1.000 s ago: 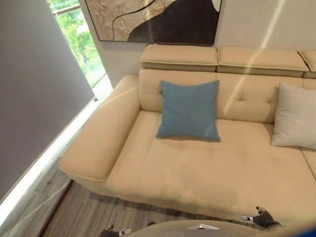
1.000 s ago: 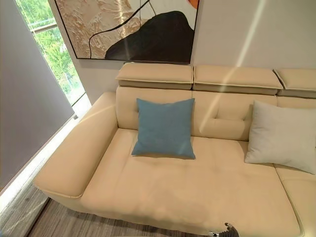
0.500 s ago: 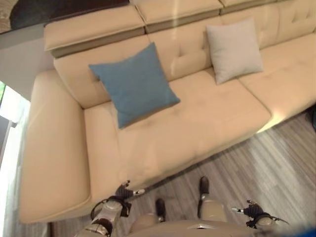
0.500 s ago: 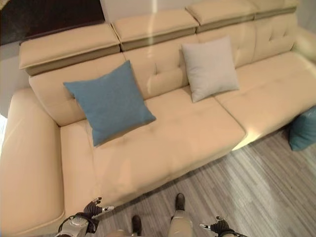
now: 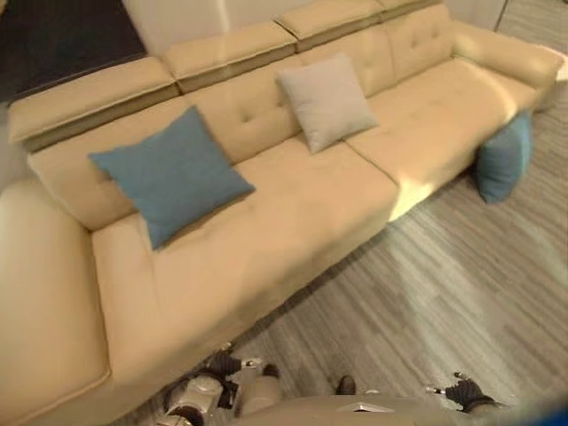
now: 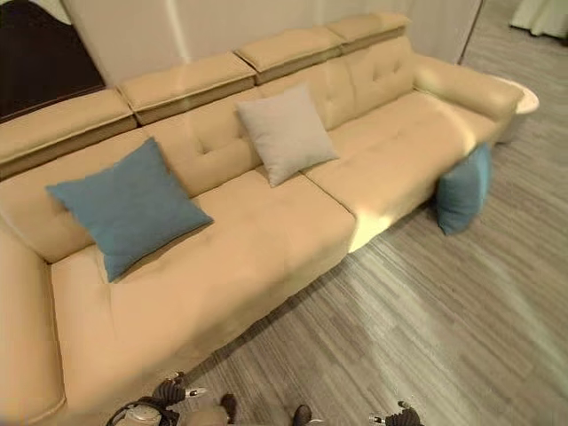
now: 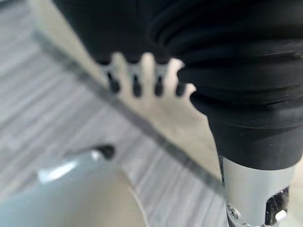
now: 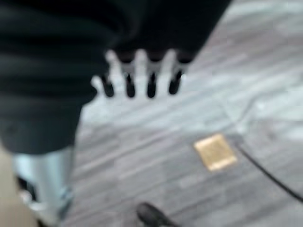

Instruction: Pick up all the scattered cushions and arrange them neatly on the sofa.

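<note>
Both the left hand [image 7: 142, 75] and the right hand [image 8: 139, 75] are held low with fingers straight, nothing grasped. On the beige sofa [image 5: 293, 222] a blue cushion [image 5: 169, 173] and a grey cushion [image 5: 325, 99] are propped against the backrest. A teal cushion [image 5: 502, 157] is seen on the wooden floor [image 5: 444, 293], leaning against the sofa's front.

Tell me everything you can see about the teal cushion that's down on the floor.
The teal cushion is a square, soft-looking fabric pillow in a plain blue-green with no visible pattern. It stands upright on edge on the grey wood-look floor, leaning against the front of the beige sofa near its far end, below the armrest. Its upper edge reaches about the height of the seat. Nothing holds it. It looks the same colour as the blue cushion propped on the sofa seat.
</note>
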Tool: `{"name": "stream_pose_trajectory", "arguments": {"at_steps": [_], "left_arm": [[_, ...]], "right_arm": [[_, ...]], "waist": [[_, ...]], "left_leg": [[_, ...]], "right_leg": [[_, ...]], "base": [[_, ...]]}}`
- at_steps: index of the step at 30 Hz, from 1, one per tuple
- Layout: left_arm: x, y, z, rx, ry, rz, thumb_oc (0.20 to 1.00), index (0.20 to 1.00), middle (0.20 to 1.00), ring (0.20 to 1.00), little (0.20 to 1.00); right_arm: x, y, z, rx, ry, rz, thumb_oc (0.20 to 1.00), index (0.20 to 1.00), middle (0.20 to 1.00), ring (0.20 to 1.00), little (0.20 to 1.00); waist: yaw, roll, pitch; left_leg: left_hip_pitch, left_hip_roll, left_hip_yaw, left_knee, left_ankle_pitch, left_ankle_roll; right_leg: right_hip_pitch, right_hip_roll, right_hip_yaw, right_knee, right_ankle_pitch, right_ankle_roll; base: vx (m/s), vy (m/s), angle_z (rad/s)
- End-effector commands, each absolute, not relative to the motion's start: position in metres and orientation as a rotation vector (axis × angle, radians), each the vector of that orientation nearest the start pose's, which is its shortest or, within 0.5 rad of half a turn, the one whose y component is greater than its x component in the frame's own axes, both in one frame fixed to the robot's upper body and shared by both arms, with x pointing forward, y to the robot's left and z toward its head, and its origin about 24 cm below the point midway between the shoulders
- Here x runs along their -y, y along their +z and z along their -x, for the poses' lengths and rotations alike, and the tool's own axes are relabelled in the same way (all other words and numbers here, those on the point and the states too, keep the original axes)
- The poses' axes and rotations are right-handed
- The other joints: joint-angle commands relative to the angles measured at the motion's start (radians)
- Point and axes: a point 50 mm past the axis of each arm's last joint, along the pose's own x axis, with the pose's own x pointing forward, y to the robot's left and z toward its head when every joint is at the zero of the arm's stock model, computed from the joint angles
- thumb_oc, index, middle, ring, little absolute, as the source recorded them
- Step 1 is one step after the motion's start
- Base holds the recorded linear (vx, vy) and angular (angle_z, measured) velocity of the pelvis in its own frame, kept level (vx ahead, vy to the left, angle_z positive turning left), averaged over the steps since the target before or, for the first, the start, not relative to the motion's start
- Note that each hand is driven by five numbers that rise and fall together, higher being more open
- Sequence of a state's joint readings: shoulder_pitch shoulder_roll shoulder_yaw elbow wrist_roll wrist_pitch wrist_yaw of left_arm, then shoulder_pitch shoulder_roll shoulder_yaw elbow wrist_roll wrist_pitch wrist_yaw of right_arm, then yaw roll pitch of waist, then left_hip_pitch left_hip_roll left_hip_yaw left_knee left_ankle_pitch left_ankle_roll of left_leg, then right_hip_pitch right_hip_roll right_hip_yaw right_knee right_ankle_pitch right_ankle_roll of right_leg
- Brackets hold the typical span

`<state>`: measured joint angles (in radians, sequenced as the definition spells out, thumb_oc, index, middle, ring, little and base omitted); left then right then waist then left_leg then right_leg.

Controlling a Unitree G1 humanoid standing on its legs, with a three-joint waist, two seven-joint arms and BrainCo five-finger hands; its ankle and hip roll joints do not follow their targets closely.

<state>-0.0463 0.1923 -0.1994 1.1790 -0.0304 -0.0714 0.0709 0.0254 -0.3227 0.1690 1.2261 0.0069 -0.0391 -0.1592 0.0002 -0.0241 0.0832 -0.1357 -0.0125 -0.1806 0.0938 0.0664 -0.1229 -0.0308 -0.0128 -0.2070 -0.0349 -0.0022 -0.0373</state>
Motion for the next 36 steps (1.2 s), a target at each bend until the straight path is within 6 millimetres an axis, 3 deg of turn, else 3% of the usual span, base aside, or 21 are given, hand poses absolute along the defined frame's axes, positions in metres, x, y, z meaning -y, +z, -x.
{"name": "stream_pose_trajectory", "arguments": {"at_steps": [1,3,4,5,6,7,8,9,14,16,20,23,27,29,30,31,32,33,36], "left_arm": [[-0.215,-0.153,-0.126,-1.051,-0.004,-0.337,1.0,1.0,1.0,1.0,1.0],[-0.218,-0.151,-0.129,-1.037,-0.002,-0.346,1.0,1.0,1.0,1.0,1.0],[-0.224,-0.148,-0.135,-1.014,0.032,-0.345,1.0,1.0,1.0,1.0,1.0],[-0.226,-0.147,-0.137,-1.014,0.039,-0.344,1.0,1.0,1.0,1.0,1.0],[-0.23,-0.148,-0.133,-1.03,0.054,-0.343,1.0,1.0,1.0,1.0,1.0],[-0.23,-0.148,-0.133,-1.03,0.054,-0.343,1.0,1.0,1.0,1.0,1.0],[-0.239,-0.148,-0.127,-1.047,0.088,-0.334,1.0,1.0,1.0,1.0,1.0],[-0.241,-0.149,-0.122,-1.066,0.095,-0.336,1.0,1.0,1.0,1.0,1.0],[-0.237,-0.152,-0.118,-1.08,0.093,-0.329,1.0,1.0,1.0,1.0,1.0],[-0.228,-0.152,-0.124,-1.066,0.059,-0.324,1.0,1.0,1.0,1.0,1.0],[-0.218,-0.151,-0.132,-1.037,0.027,-0.312,1.0,1.0,1.0,1.0,1.0],[-0.217,-0.158,-0.114,-1.108,0.012,-0.334,1.0,1.0,1.0,1.0,1.0],[-0.22,-0.155,-0.121,-1.087,0.013,-0.346,1.0,1.0,1.0,1.0,1.0],[-0.22,-0.154,-0.124,-1.076,0.022,-0.338,1.0,1.0,1.0,1.0,1.0],[-0.22,-0.154,-0.124,-1.077,0.025,-0.333,1.0,1.0,1.0,1.0,1.0],[-0.219,-0.155,-0.121,-1.089,0.026,-0.332,1.0,1.0,1.0,1.0,1.0],[-0.22,-0.156,-0.119,-1.098,0.026,-0.335,1.0,1.0,1.0,1.0,1.0],[-0.221,-0.156,-0.118,-1.101,0.03,-0.331,1.0,1.0,1.0,1.0,1.0],[-0.221,-0.156,-0.118,-1.095,0.027,-0.344,1.0,1.0,1.0,1.0,1.0]], "right_arm": [[0.274,-0.144,-0.109,-1.121,-0.216,0.466,1.0,1.0,1.0,1.0,1.0],[0.272,-0.145,-0.11,-1.13,-0.201,0.474,1.0,1.0,1.0,1.0,1.0],[0.271,-0.144,-0.114,-1.129,-0.19,0.486,1.0,1.0,1.0,1.0,1.0],[0.27,-0.144,-0.115,-1.129,-0.192,0.485,1.0,1.0,1.0,1.0,1.0],[0.27,-0.145,-0.112,-1.137,-0.194,0.478,1.0,1.0,1.0,1.0,1.0],[0.27,-0.145,-0.112,-1.137,-0.194,0.478,1.0,1.0,1.0,1.0,1.0],[0.27,-0.147,-0.107,-1.157,-0.197,0.471,1.0,1.0,1.0,1.0,1.0],[0.27,-0.147,-0.105,-1.165,-0.197,0.477,1.0,1.0,1.0,1.0,1.0],[0.27,-0.147,-0.107,-1.148,-0.208,0.469,1.0,1.0,1.0,1.0,1.0],[0.273,-0.145,-0.109,-1.128,-0.232,0.451,1.0,1.0,1.0,1.0,1.0],[0.275,-0.146,-0.102,-1.136,-0.256,0.435,1.0,1.0,1.0,1.0,1.0],[0.277,-0.148,-0.091,-1.166,-0.272,0.423,1.0,1.0,1.0,1.0,1.0],[0.277,-0.147,-0.094,-1.147,-0.287,0.406,1.0,1.0,1.0,1.0,1.0],[0.276,-0.146,-0.098,-1.136,-0.283,0.41,1.0,1.0,1.0,1.0,1.0],[0.277,-0.145,-0.101,-1.13,-0.277,0.421,1.0,1.0,1.0,1.0,1.0],[0.278,-0.144,-0.105,-1.117,-0.276,0.431,1.0,1.0,1.0,1.0,1.0],[0.278,-0.143,-0.107,-1.116,-0.281,0.437,1.0,1.0,1.0,1.0,1.0],[0.276,-0.142,-0.111,-1.107,-0.269,0.437,1.0,1.0,1.0,1.0,1.0],[0.274,-0.143,-0.112,-1.105,-0.248,0.443,1.0,1.0,1.0,1.0,1.0]], "waist": [[0.04,-0.017,0.013],[0.038,-0.009,0.021],[0.048,-0.001,0.059],[0.061,0.001,0.066],[0.083,0.009,0.063],[0.083,0.009,0.063],[0.091,0.006,0.059],[0.108,-0.009,0.045],[0.109,-0.018,0.037],[0.076,-0.015,0.046],[0.054,-0.017,0.056],[0.027,-0.02,0.047],[0.009,-0.022,0.055],[0.015,-0.023,0.068],[0.027,-0.025,0.075],[0.037,-0.027,0.073],[0.048,-0.023,0.072],[0.057,-0.019,0.069],[0.066,-0.018,0.068]], "left_leg": [[0.026,0.003,0.12,0.0,-0.126,0.078],[0.046,-0.002,0.16,-0.042,-0.117,0.094],[0.052,0.004,0.221,-0.065,-0.106,0.114],[0.054,0.009,0.242,-0.067,-0.107,0.115],[0.049,0.022,0.291,-0.061,-0.106,0.12],[0.049,0.022,0.291,-0.061,-0.106,0.12],[0.053,0.033,0.335,-0.044,-0.107,0.127],[0.049,0.034,0.376,-0.037,-0.103,0.118],[0.049,0.06,0.399,-0.025,-0.086,0.094],[0.034,0.096,0.391,0.037,-0.093,0.071],[-0.004,0.132,0.396,0.154,-0.114,0.057],[0.024,0.143,0.409,0.151,-0.12,0.053],[-0.041,0.176,0.406,0.262,-0.078,0.025],[-0.065,0.167,0.376,0.31,-0.074,0.025],[-0.102,0.129,0.336,0.299,-0.104,0.042],[-0.116,0.1,0.319,0.236,-0.118,0.049],[-0.141,0.088,0.321,0.183,-0.089,0.052],[-0.118,0.08,0.312,0.139,-0.094,0.052],[-0.115,0.058,0.281,0.146,-0.108,0.062]], "right_leg": [[0.002,-0.112,0.067,0.04,0.033,0.176],[-0.057,-0.132,0.103,0.078,0.046,0.197],[-0.145,-0.182,0.042,0.177,0.078,0.219],[-0.147,-0.217,-0.032,0.195,0.078,0.218],[-0.114,-0.273,-0.217,0.233,0.055,0.195],[-0.114,-0.273,-0.217,0.233,0.055,0.195],[-0.068,-0.264,-0.266,0.279,0.01,0.188],[-0.021,-0.249,-0.295,0.226,0.004,0.19],[0.01,-0.188,-0.248,0.111,0.009,0.184],[0.027,-0.153,-0.226,0.064,0.007,0.162],[0.047,-0.133,-0.224,0.041,-0.004,0.136],[0.087,-0.11,-0.205,0.012,-0.013,0.123],[0.078,-0.097,-0.19,0.014,-0.024,0.102],[0.079,-0.091,-0.182,0.015,-0.028,0.096],[0.084,-0.091,-0.169,0.011,-0.035,0.099],[0.09,-0.09,-0.157,0.011,-0.044,0.11],[0.089,-0.089,-0.159,0.012,-0.045,0.115],[0.082,-0.085,-0.134,0.029,-0.054,0.123],[0.077,-0.099,-0.11,0.074,-0.079,0.133]], "base": [[-0.03,0.307,-1.47],[-0.16,0.305,-1.77],[-0.27,0.201,-2.38],[-0.31,0.188,-2.35],[-0.12,0.062,-2.14],[-0.12,0.038,-1.5],[-0.08,-0.06,-0.85],[-0.09,-0.122,-0.46],[0.0,-0.167,-0.64],[0.0,-0.235,0.12],[0.01,-0.152,0.35],[0.16,-0.142,0.07],[0.07,-0.098,-0.04],[0.07,-0.05,0.07],[0.18,0.058,-0.06],[0.23,0.101,-0.27],[0.2,0.137,-0.38],[0.14,0.112,-0.33],[0.2,0.18,-0.68]]}}
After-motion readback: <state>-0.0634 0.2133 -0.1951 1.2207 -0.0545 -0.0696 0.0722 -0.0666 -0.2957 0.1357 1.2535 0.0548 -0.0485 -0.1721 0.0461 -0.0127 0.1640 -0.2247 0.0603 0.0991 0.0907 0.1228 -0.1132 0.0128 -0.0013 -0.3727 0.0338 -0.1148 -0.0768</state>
